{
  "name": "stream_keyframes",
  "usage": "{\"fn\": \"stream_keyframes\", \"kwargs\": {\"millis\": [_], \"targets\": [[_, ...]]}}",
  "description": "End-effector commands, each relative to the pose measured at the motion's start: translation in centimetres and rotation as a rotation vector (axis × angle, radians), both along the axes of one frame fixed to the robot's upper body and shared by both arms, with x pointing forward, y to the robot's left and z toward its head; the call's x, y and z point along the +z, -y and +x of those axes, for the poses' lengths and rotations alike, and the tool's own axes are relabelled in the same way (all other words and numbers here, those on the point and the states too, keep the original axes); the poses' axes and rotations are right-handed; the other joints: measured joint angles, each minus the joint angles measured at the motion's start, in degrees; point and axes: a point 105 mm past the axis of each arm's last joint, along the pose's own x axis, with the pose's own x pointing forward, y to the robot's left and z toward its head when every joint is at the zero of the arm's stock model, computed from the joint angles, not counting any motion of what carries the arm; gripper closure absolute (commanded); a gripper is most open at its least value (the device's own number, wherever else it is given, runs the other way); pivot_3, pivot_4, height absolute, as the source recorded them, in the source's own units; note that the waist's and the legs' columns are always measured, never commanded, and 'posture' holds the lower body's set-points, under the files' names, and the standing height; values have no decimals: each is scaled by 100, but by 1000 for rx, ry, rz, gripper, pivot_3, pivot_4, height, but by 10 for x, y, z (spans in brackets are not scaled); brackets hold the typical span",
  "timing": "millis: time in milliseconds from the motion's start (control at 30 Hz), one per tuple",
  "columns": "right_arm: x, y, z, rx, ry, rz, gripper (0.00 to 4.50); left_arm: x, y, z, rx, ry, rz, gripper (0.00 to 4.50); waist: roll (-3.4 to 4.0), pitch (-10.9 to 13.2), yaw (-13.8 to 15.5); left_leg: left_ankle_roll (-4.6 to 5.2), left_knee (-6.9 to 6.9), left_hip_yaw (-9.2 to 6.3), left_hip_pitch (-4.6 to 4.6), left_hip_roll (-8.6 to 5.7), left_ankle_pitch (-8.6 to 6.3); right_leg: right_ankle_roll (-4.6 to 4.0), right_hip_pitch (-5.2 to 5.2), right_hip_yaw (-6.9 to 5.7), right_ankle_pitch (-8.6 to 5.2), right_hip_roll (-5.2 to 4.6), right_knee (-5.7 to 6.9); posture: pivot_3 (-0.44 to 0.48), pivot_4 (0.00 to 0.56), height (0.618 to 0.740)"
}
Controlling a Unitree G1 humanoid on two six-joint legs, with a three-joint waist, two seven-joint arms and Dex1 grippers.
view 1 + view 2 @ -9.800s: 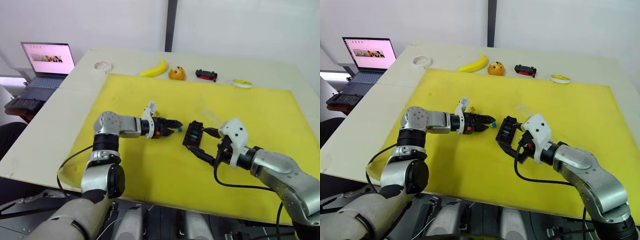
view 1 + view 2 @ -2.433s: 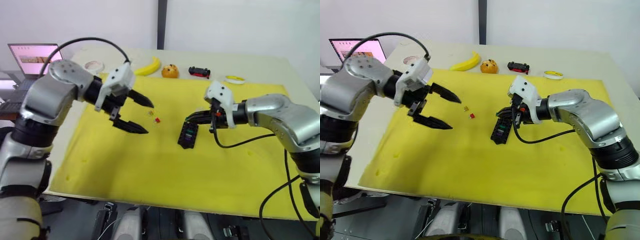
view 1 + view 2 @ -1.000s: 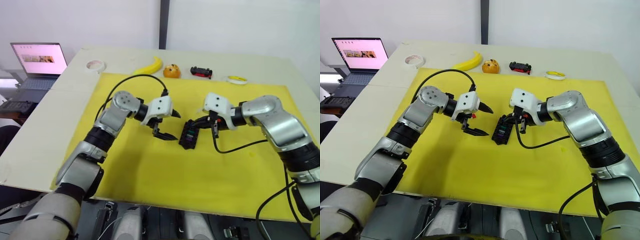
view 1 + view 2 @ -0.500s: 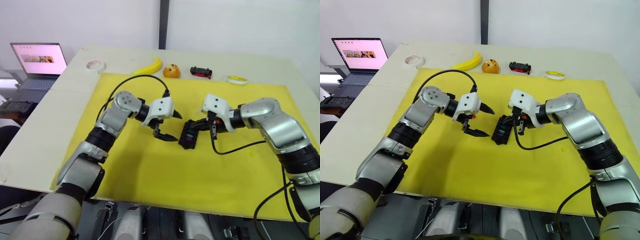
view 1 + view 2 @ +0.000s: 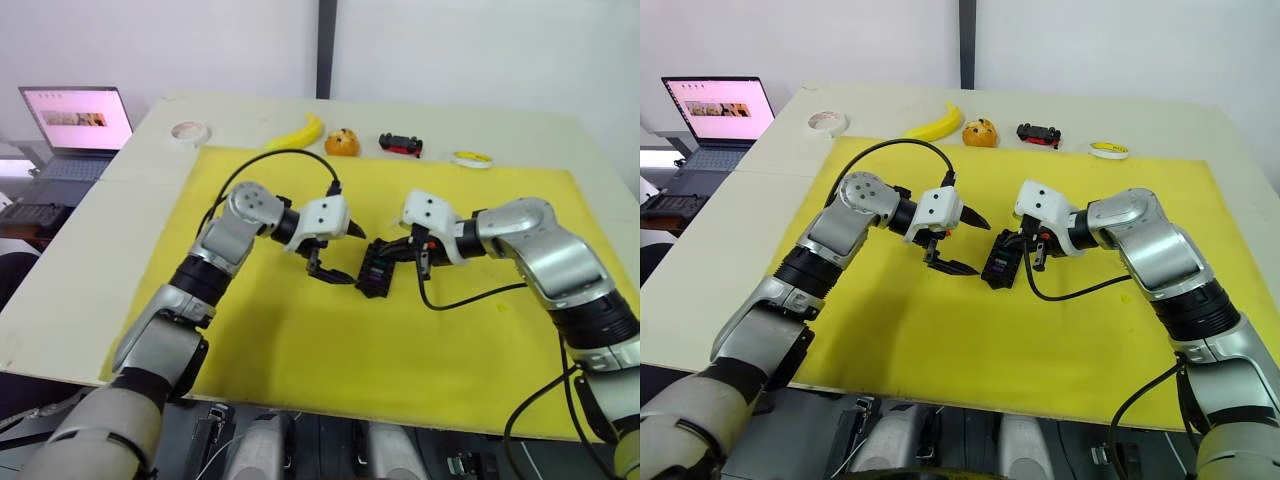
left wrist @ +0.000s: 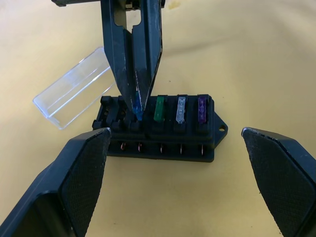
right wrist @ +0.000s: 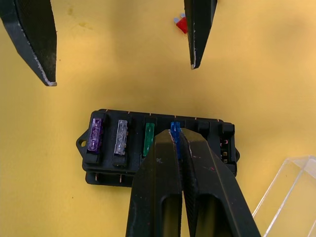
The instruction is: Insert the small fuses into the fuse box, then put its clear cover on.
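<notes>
Three fuses, purple, grey and green, already sit in the black box, and a fourth, a blue one, is going in beside the green. The right gripper has its fingers pressed together on that blue fuse, right over its slot. The left gripper hangs just beside the box on the yellow mat, jaws spread wide and holding nothing.

To seat this one well, I'd say the right arm should push straight down along the slot, not at a slant, and let go only once the blue top sits level with the other three. The box looks light and loose on the mat, so the left gripper could steady it from the side.

One red fuse lies on the mat a little beyond the box. The clear cover rests close beside the box, waiting.
</notes>
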Motion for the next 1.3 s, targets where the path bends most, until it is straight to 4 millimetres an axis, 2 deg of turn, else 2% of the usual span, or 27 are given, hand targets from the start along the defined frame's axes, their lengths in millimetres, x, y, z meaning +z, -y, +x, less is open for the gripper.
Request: {"fn": "stream_keyframes", "kwargs": {"millis": [33, 267, 1300], "targets": [[17, -5, -2, 34, 59, 6, 4500, 8, 1, -3, -17, 30, -12, 21, 0, 0, 1, 0, 0, 0, 0, 0, 0, 0, 0, 0, 0, 0, 0, 0, 150, 740], [27, -7, -2, 41, 71, 10, 4500, 7, -1, -3, -12, 27, -10, 21, 0, 0, -1, 0, 1, 0, 0, 0, 0, 0, 0, 0, 0, 0, 1, 0, 150, 740], [9, 1, 3, 16, 66, -56, 4500, 10, 0, -1, -5, 26, -15, 21, 0, 0, 6, -6, 7, 0, 1, -1, 3, 0, 1, 0, 0, 0, 5, 0, 150, 740]]}}
